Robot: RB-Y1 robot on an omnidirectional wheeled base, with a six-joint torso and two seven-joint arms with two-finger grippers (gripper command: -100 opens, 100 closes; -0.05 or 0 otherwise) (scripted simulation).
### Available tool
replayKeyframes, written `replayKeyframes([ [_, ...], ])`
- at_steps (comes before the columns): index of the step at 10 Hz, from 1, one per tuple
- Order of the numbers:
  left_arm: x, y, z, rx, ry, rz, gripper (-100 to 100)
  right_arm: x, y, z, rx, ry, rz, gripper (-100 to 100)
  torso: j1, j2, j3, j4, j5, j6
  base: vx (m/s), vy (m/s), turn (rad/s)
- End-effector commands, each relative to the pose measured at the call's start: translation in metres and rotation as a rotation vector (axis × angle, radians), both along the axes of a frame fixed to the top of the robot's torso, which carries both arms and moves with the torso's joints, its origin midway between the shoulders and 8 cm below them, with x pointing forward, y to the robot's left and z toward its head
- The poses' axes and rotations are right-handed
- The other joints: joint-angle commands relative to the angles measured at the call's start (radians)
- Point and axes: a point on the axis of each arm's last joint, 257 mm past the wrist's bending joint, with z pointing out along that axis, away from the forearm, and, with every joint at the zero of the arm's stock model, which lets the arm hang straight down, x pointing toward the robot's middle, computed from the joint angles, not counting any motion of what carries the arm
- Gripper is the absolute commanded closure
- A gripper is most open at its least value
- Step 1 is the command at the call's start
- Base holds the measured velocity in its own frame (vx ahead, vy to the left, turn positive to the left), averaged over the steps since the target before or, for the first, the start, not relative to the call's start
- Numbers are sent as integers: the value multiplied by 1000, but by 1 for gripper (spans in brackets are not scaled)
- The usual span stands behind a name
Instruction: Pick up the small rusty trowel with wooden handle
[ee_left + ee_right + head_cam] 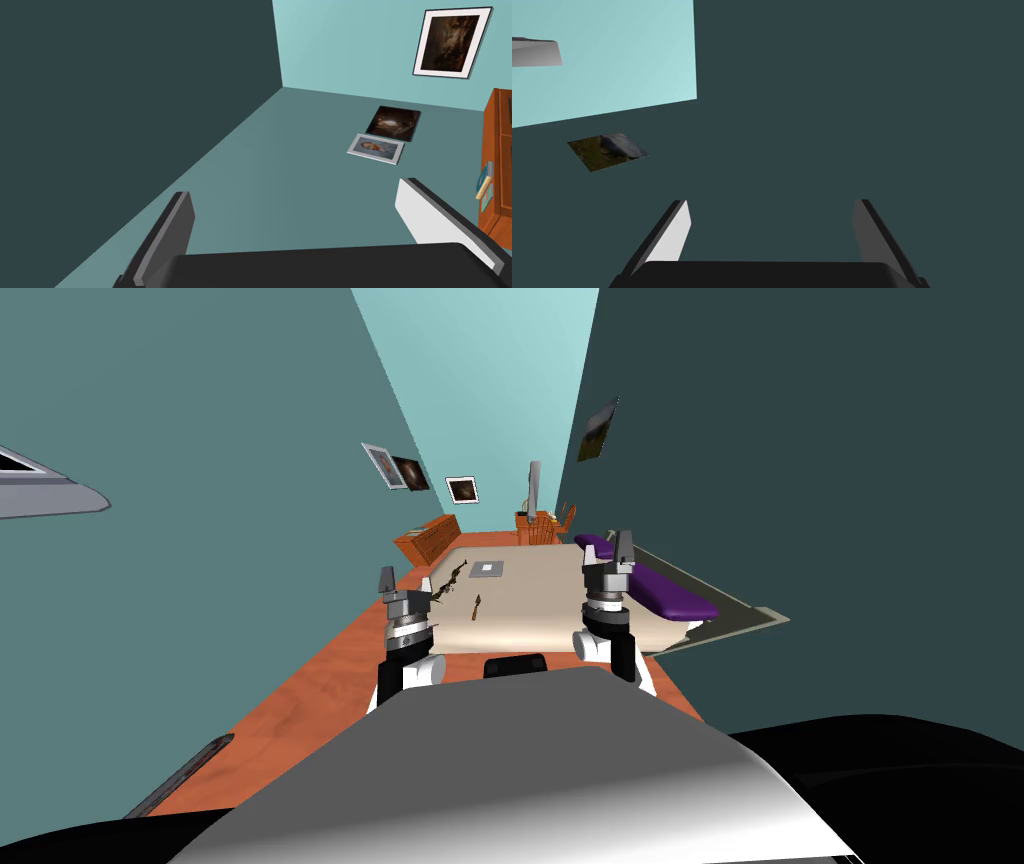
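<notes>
The small trowel [476, 607], brown with a thin handle, lies on the beige bed [540, 588] ahead of me, between my two arms and nearer the left one. My left gripper [397, 580] is raised at the bed's near left edge, open and holding nothing; its fingers [170, 235] stand wide apart in the left wrist view. My right gripper [613, 544] is raised near the bed's right side, also open and holding nothing, with its fingers [672, 235] spread in the right wrist view.
A dark twig-like object [450, 578] and a grey flat square [489, 569] also lie on the bed. Purple pillows lie along its right side. Orange cabinets [428, 538] and a chair [540, 528] stand beyond. Walls close in on both sides.
</notes>
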Motion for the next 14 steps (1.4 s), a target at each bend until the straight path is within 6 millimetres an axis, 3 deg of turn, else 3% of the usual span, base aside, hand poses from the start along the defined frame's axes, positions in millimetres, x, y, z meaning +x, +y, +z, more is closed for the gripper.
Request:
replayKeyframes([
  [1,2,-2,-5,15,17,-19,-100,0,0,0,0,0,0,0,0,0,0,0,0,0,6,1,-30],
  [5,10,2,-32,6,93,-72,-100,0,0,0,0,0,0,0,1,-2,-1,0,0,0,25,9,-54],
  [14,22,51,-148,-291,365,-134,-100,0,0,0,0,0,0,0,1,-4,-2,-1,0,0,55,14,-116],
])
